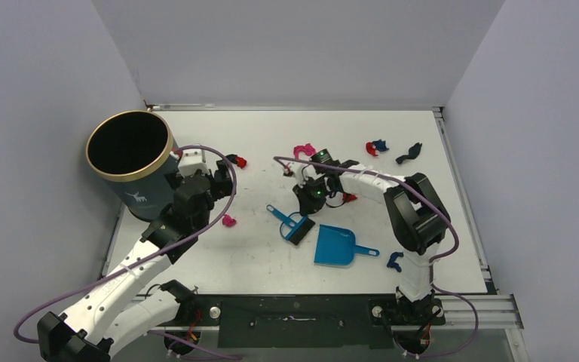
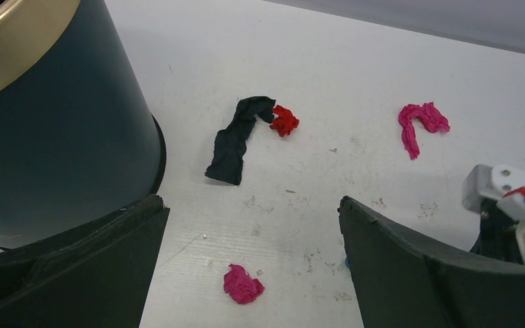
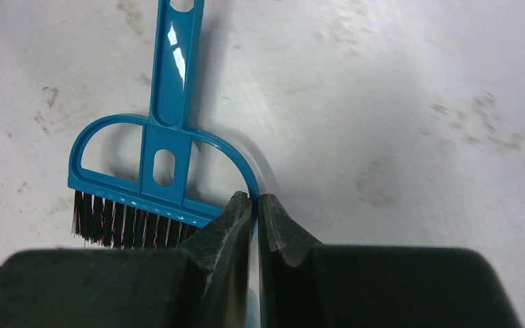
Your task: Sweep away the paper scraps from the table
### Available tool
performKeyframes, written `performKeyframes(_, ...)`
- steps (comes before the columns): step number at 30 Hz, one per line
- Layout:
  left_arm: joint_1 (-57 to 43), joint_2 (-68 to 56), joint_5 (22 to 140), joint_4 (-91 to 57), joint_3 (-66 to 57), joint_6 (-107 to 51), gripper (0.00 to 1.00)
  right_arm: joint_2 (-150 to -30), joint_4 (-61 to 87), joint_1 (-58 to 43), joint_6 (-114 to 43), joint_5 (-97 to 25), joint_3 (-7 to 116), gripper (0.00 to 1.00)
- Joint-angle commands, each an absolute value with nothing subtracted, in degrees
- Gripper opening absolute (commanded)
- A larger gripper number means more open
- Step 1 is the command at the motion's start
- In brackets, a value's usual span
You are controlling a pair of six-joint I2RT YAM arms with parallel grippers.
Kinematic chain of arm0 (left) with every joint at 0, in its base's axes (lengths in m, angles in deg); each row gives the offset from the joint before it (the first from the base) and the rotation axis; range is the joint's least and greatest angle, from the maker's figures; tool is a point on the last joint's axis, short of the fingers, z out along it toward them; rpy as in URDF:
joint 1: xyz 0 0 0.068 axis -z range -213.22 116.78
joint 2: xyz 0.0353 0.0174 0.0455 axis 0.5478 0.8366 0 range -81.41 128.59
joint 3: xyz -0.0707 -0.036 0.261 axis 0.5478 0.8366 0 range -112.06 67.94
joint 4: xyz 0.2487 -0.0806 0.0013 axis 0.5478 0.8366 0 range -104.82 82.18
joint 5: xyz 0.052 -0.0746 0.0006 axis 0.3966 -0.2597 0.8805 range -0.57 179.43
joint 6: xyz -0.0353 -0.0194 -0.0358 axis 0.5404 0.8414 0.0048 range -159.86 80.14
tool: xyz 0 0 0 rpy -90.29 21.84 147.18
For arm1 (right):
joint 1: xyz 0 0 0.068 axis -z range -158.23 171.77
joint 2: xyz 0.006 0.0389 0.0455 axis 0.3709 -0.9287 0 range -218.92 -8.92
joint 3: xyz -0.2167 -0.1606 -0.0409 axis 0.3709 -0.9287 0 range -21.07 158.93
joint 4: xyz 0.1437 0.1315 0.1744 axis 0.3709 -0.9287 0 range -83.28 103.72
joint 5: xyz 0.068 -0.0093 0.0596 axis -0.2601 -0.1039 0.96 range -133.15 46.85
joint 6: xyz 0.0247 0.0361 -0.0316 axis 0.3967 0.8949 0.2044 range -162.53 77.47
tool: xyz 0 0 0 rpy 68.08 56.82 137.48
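The blue brush (image 1: pixel 294 224) lies flat on the white table (image 1: pixel 256 256), bristles toward the blue dustpan (image 1: pixel 335 246). My right gripper (image 3: pixel 254 198) is shut on the thin curved rim of the brush (image 3: pixel 157 171) head; from above the right gripper (image 1: pixel 307 204) sits just behind the brush. My left gripper (image 2: pixel 249 205) hangs open over a magenta paper scrap (image 2: pixel 243 284), apart from it. Ahead of it lie a black scrap (image 2: pixel 236 140), a red scrap (image 2: pixel 284 121) and a curled pink scrap (image 2: pixel 420 123). From above, the left gripper (image 1: pixel 222 181) is beside the bin.
A dark bin with a gold rim (image 1: pixel 130 151) stands at the table's left, close to my left arm. More scraps lie at the back: pink (image 1: pixel 304 151), red and blue (image 1: pixel 377 146), black (image 1: pixel 408 154). A blue scrap (image 1: pixel 394 261) lies near the right arm's base.
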State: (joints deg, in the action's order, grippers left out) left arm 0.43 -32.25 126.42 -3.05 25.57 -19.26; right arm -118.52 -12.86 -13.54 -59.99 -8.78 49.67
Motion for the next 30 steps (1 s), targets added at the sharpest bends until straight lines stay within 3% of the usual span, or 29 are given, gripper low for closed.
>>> performKeyframes(1, 0.0, -32.7, 124.9, -6.3, 25.4, -18.8, 0.97, -115.2, -10.0, -9.0, -55.5, -2.8, 49.8, 0.05)
performKeyframes(5, 0.0, -31.1, 120.4, -7.2, 25.3, -19.8, 0.97, -112.8, -7.1, -5.8, -52.7, 0.4, 46.7, 0.05)
performKeyframes(14, 0.4, -25.8, 97.4, -12.9, 25.7, -19.2, 1.00, -105.7, 2.9, -0.7, -44.9, 2.3, 41.0, 0.05)
performKeyframes(22, 0.9, -18.0, 77.2, -21.8, 26.5, -13.0, 0.82, -95.1, 17.2, 2.2, -36.6, -4.6, 31.6, 0.05)
performKeyframes(30, 1.5, -11.1, 66.0, -33.8, 28.9, -4.1, 0.76, -92.1, 22.8, 6.7, -32.1, -0.5, 27.9, 0.05)
